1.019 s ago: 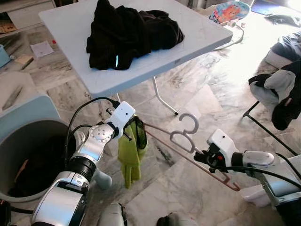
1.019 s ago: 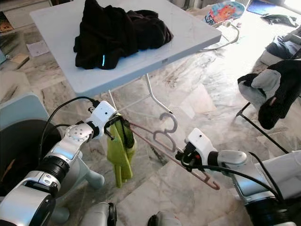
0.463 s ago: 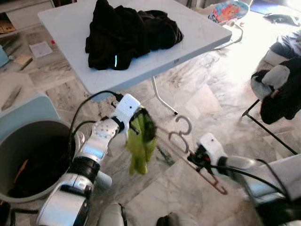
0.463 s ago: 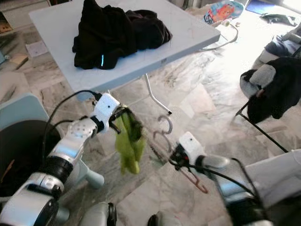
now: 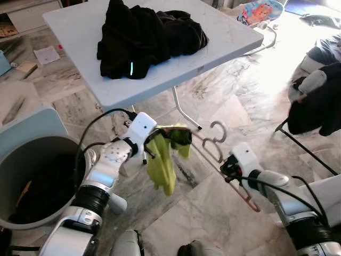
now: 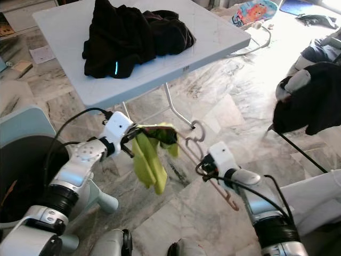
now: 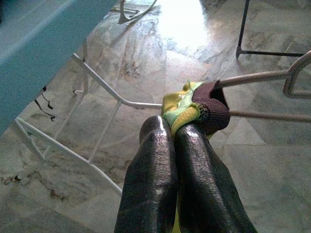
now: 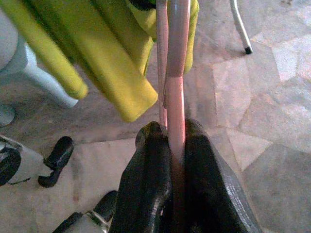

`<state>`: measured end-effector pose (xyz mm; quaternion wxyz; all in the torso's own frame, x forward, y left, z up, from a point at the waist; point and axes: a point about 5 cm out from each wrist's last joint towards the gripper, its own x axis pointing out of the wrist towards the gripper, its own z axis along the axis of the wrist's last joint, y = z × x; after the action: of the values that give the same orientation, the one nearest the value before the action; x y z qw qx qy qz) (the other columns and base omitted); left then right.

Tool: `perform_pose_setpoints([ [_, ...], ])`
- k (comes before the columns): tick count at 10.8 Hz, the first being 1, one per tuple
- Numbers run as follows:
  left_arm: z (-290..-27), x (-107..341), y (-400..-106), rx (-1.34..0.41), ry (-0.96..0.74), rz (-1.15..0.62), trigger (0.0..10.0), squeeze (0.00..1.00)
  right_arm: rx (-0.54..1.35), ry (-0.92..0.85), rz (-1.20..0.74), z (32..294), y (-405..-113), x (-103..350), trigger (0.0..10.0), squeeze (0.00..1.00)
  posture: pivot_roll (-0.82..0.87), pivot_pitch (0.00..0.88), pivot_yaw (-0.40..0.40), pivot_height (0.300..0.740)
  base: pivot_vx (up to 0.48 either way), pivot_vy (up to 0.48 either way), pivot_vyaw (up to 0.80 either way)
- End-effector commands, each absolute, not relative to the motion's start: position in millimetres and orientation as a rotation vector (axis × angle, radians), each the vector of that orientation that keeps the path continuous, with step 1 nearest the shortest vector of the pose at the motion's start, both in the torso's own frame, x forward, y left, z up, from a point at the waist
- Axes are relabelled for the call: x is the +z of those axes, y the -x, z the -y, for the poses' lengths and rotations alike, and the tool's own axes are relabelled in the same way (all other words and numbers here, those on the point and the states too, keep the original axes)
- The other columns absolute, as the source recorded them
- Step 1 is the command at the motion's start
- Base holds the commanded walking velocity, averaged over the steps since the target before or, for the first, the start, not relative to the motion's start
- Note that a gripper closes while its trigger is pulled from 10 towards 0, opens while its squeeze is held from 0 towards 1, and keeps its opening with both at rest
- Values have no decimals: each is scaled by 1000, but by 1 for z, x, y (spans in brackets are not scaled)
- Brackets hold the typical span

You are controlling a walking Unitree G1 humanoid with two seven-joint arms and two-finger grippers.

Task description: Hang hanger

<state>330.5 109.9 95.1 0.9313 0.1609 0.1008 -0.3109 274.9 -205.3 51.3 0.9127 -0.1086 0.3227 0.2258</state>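
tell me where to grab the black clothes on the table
Pinch the black clothes at the raised, bunched ridge on top, coming straight down from above. The pile lies loose on the table, so its flat edges offer little to grip, and the ridge is the thickest fold.

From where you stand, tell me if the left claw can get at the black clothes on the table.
Probably not as things stand. The left claw is shut on the yellow-green garment at the pink hanger, and sits below the table edge, with the black clothes up on top.
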Motion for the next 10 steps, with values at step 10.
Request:
perform_pose_setpoints([
  [10,-16,106,-271,-1033,-248,-17,10000,0,-158,-760,-191,188,-363,129,10000,0,-63,71,-30,740,0,0,0],
])
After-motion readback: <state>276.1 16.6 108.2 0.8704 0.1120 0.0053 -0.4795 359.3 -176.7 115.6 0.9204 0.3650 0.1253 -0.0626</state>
